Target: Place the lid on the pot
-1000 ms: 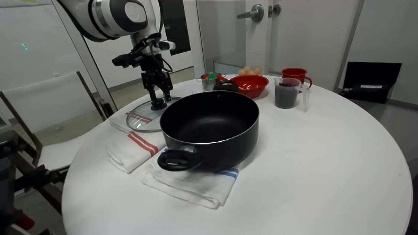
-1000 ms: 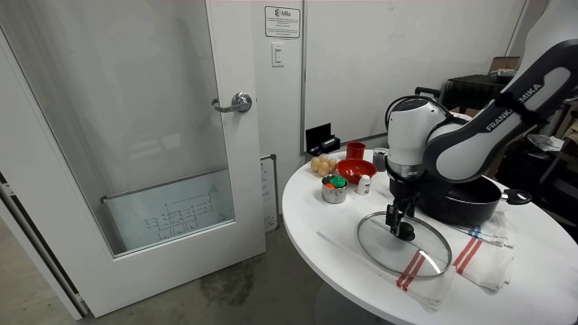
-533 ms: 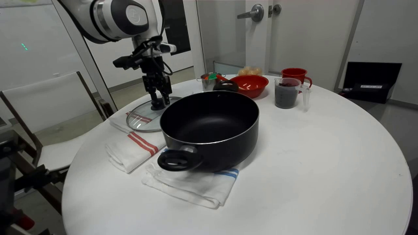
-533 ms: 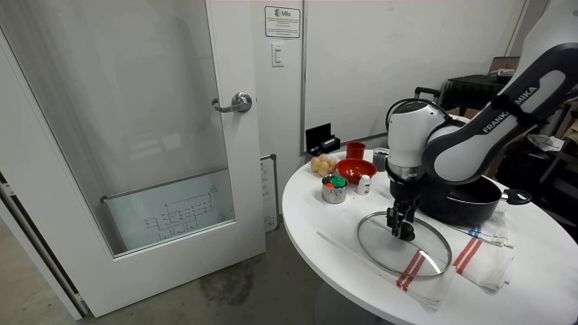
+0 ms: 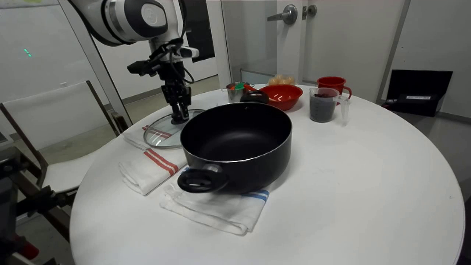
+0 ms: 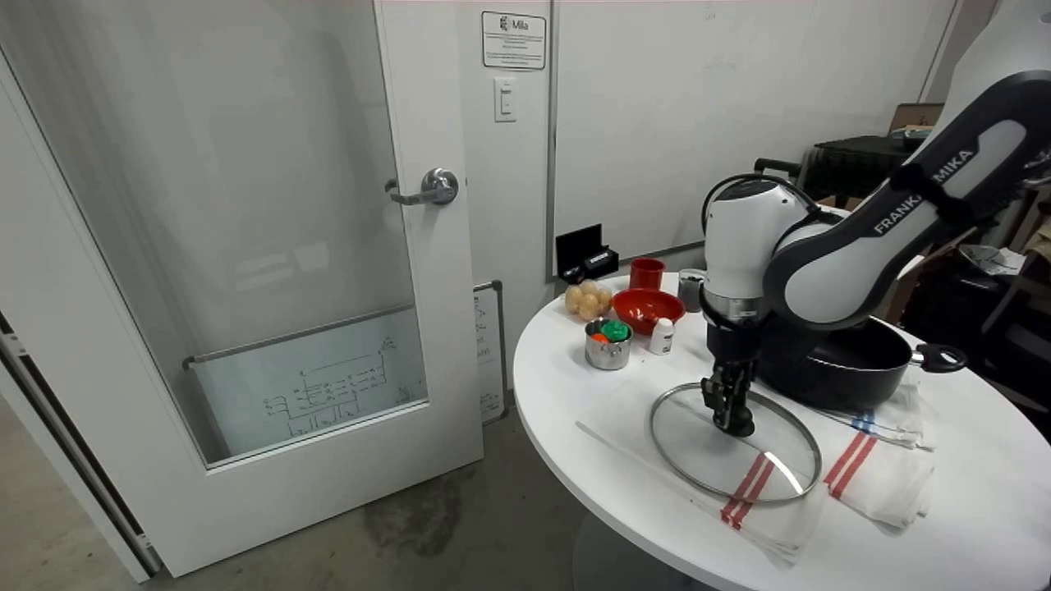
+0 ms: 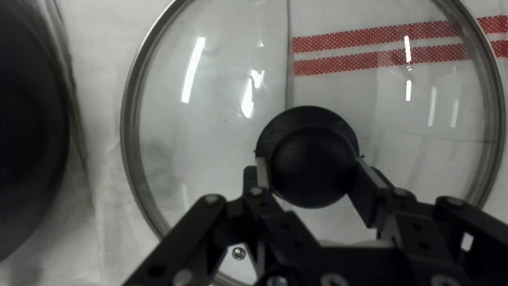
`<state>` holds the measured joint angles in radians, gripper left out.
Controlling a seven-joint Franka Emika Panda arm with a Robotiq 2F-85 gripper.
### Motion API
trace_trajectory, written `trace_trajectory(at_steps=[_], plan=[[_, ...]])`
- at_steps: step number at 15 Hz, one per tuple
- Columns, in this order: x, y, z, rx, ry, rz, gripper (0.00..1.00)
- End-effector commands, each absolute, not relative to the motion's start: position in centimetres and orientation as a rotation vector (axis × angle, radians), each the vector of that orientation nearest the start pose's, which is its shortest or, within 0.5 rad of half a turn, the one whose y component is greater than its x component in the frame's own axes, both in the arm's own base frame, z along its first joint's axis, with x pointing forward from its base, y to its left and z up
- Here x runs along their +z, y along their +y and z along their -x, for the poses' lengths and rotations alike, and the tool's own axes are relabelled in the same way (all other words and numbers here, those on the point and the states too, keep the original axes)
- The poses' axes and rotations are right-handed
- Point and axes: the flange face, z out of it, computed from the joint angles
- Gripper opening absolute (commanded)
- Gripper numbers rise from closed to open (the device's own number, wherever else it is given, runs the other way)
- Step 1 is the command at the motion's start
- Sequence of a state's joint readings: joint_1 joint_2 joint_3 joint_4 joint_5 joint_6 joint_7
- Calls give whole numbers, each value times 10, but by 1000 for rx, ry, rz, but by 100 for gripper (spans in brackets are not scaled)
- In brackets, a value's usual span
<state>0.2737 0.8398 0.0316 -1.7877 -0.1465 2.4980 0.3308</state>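
Note:
The round glass lid [image 5: 160,135] with its metal rim lies on a red-striped towel, close beside the pot, in both exterior views. Its black knob [image 7: 313,171] sits between the fingers [image 7: 367,192] in the wrist view, one finger against each side. My gripper [image 7: 312,173] points down from above and is shut on this knob. The wide black pot [image 5: 239,176] stands upright on a blue-striped towel with its top uncovered; its dark interior shows. In an exterior view the arm hides part of the pot [image 6: 850,382]. The pot's dark side [image 7: 27,119] fills the left edge of the wrist view.
Behind the pot are a red bowl [image 5: 281,96], a small metal pot [image 6: 608,353], a white bottle [image 6: 662,336] and a red mug [image 5: 331,82]. A measuring cup [image 5: 321,110] with dark contents stands near them. The pot's near handle [image 5: 202,180] juts out over the blue-striped towel [image 5: 213,217].
The gripper came down slightly, and its fingers moved together from either side of the knob until they closed on it. The lid has hardly shifted; the pot has not moved.

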Motion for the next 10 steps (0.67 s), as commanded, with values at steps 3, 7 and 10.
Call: trace_trajectory(at_steps=[3,7,10], plan=[[81,187,-599,175,-130,3202,25],[100,189,-598,183,-114,3200,25],[115,189,-599,173,-106,3201,25]])
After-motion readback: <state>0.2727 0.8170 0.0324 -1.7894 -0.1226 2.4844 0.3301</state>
